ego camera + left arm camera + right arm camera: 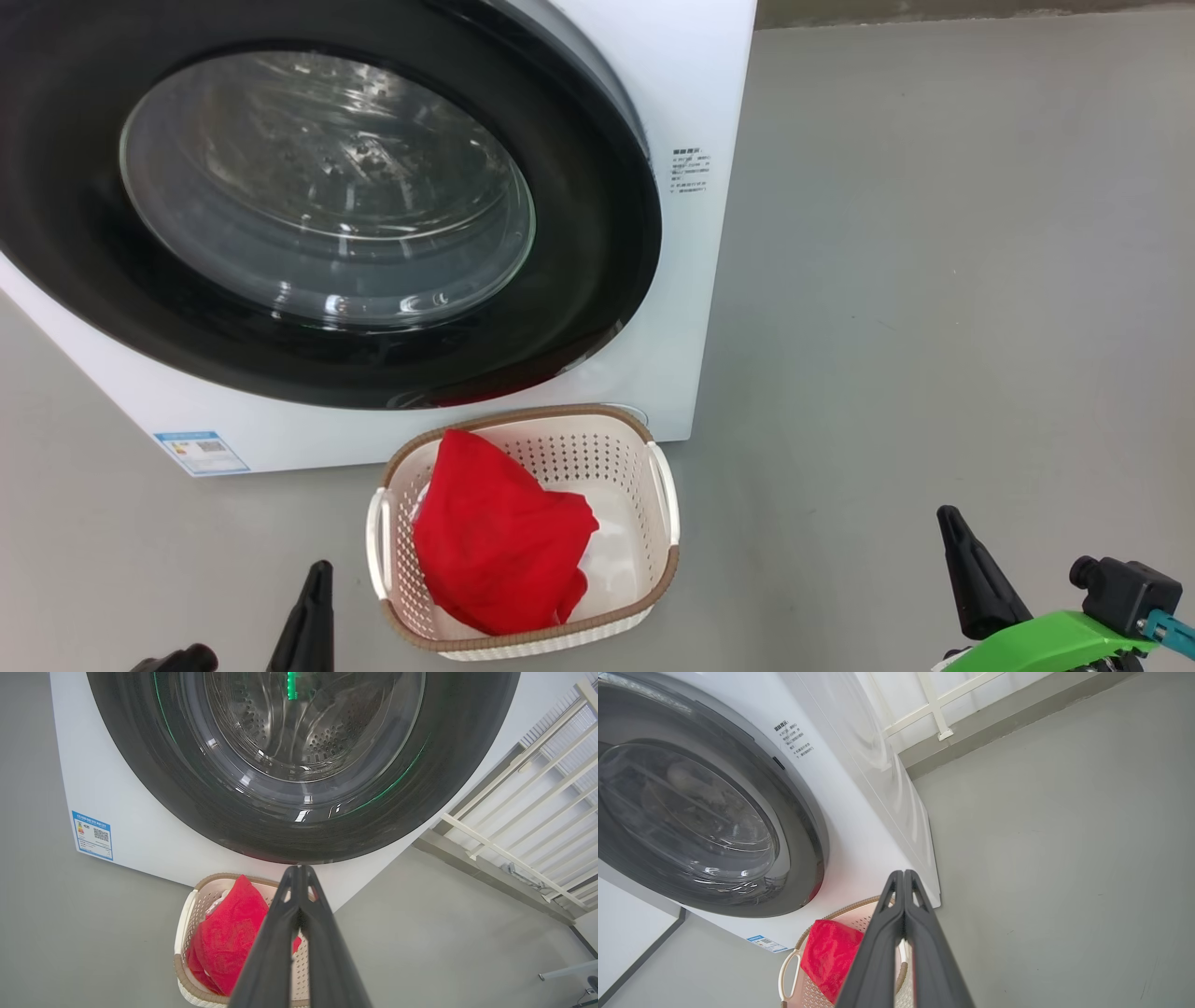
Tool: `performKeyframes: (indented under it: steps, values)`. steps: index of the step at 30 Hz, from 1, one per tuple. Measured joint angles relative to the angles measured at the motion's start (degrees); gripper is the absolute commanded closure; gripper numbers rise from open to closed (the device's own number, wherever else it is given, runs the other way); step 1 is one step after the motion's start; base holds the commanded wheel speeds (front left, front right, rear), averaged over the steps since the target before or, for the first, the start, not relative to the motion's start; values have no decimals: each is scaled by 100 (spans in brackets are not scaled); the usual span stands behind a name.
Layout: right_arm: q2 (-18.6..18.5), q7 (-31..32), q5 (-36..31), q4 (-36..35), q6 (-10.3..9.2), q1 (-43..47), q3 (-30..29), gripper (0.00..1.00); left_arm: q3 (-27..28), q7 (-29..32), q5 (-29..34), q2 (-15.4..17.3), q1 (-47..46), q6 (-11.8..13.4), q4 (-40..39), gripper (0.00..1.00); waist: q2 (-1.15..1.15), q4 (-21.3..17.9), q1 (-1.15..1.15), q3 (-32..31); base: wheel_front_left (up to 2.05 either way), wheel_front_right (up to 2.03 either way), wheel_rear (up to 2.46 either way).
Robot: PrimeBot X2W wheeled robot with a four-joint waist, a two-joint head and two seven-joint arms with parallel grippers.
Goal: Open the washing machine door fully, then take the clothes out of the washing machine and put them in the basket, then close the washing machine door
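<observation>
The washing machine door (327,196) lies flat against the front of the washing machine (695,308), its glossy black rim ringing the clear bowl window, through which we make out the perforated steel drum. Below it, the basket (668,560) stands on the grey floor (934,327) just before the machine's lower right corner. The clothes (499,551) rest inside the basket: a bright red garment heaped toward its left side, with a white piece (611,555) showing beneath it on the left.

In the left wrist view we see the left gripper (299,871) with its two dark fingers pressed together, nothing between them, pointing toward the door's lower rim above the basket. In the right wrist view the right gripper (903,875) likewise has its fingers closed tip to tip, empty, aimed past the basket's far edge. In the head view the right arm's green fitting (1036,639) sits well apart from the basket.

A blue label (201,453) marks the machine's lower left; small printed text (689,168) sits right of the door. A white railing (537,812) stands beyond.
</observation>
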Motion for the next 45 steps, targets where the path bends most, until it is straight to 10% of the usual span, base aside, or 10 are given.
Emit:
performKeyframes:
  steps: [45]
  values:
    - [86,726,2228,-147,-1,-137,-372,100,152,700,-2538,13,-163,0,7,100,0,-131,-1,-150,0,0,0]
